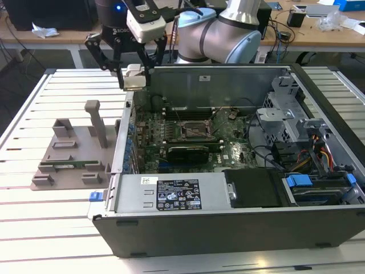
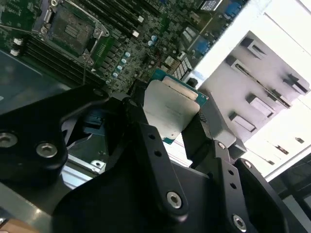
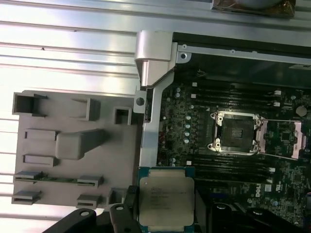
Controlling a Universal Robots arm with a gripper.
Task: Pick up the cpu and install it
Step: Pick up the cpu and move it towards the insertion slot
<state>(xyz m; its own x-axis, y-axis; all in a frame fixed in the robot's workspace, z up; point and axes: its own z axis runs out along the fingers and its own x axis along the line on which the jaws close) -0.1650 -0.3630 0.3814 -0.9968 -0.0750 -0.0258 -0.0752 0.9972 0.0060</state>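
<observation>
Cpu [image 3: 166,201] pinched by tool [image 2: 167,124], above case [image 1: 228,228] wall, memory stick [image 3: 46,178] lying in grey tray [image 3: 48,162]

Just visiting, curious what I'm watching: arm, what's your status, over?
End effector shut on cpu, held aloft by the case wall. Motherboard socket empty. Path to it looks open.

Both wrist views high above motherboard [image 3: 180,126]

The cpu [image 3: 166,201] has a matt silvery metal top; the grey tray [image 3: 48,171] seems smooth plastic.
</observation>
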